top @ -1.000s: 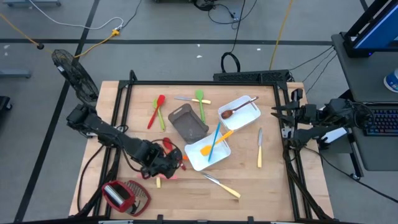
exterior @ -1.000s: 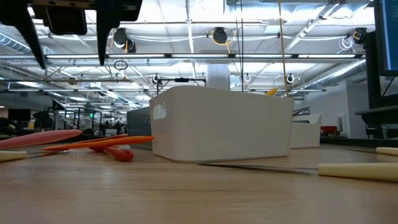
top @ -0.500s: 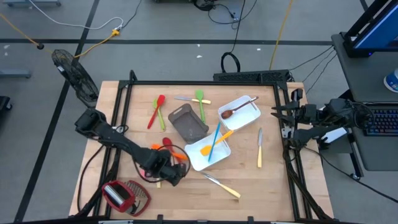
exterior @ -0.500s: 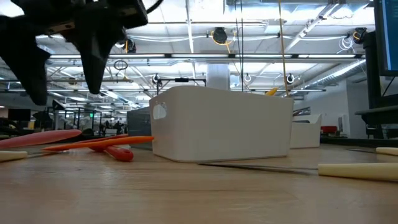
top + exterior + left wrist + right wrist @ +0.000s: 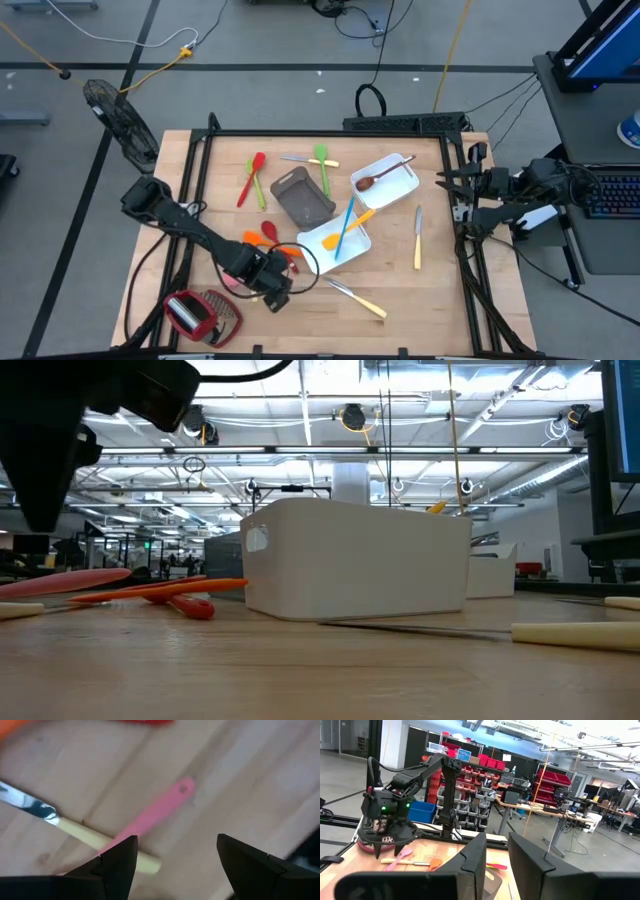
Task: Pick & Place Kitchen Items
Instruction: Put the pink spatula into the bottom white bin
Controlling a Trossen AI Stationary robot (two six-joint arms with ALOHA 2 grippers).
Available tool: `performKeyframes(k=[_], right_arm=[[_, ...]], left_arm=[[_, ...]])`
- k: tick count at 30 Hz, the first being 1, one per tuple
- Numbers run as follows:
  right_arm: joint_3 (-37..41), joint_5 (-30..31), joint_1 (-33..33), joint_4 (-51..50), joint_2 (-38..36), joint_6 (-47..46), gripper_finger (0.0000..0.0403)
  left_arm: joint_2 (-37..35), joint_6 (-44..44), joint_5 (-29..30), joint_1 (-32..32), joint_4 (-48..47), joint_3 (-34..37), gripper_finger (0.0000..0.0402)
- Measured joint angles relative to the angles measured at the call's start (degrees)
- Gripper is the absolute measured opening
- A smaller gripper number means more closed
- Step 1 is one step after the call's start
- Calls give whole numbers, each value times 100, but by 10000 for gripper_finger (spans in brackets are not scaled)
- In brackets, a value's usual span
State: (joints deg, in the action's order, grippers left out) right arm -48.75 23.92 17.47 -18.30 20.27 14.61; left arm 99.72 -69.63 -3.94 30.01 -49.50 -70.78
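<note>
The left gripper (image 5: 272, 292) hangs over the table's (image 5: 440, 300) 7 o'clock part with its fingers (image 5: 118, 865) spread wide and empty, pointed down at a pink spatula (image 5: 155, 814) lying across a pale-handled knife (image 5: 75, 831). That pose reads as lining up a grasp on the spatula, which looks like the next item to move.

The right gripper (image 5: 446, 184) waits off the table's 3 o'clock edge, jaws narrow, nothing visible between them.

Counted from above:
- 2 white trays: 1 (image 5: 352, 252) at centre with a blue spoon (image 5: 346, 224) and an orange one (image 5: 350, 222), so some sorting looks done; 1 (image 5: 398, 190) toward 1 o'clock with a wooden spoon (image 5: 382, 176).
- 1 grey tray (image 5: 302, 196), empty.
- Toward 11 o'clock: 1 red spatula (image 5: 250, 176) and 2 green utensils (image 5: 322, 166).
- 3 more pale-handled knives on the bare wood, at 12 (image 5: 296, 158), 3 (image 5: 418, 238) and 6 o'clock (image 5: 358, 298).
- 1 red-and-mesh tool (image 5: 200, 314) at 7 o'clock.
</note>
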Motion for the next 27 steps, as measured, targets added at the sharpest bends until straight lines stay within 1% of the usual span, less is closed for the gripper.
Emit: performKeyframes(k=[3,5,7,9,11,14,18,24,27], right_arm=[[0,0,-1,-1,0,0,73],[0,2,0,1,0,-7,73],[0,2,1,1,0,-32,73],[0,2,-1,1,0,-38,73],[0,2,1,1,0,-39,73],[0,2,1,-1,0,-42,73],[0,2,1,1,0,-179,73],[0,4,0,-1,0,-407,73],[0,117,1,-1,0,-410,73]], left_arm=[[0,567,100,140,-50,0,278],[0,963,382,212,-122,1,278],[0,1204,757,244,-261,0,278],[0,1399,976,228,-355,0,278],[0,1721,886,191,-294,24,278],[2,2193,527,173,-244,113,278],[2,2481,271,178,-91,334,278],[4,2663,522,159,13,631,278],[4,2905,537,147,82,705,278]])
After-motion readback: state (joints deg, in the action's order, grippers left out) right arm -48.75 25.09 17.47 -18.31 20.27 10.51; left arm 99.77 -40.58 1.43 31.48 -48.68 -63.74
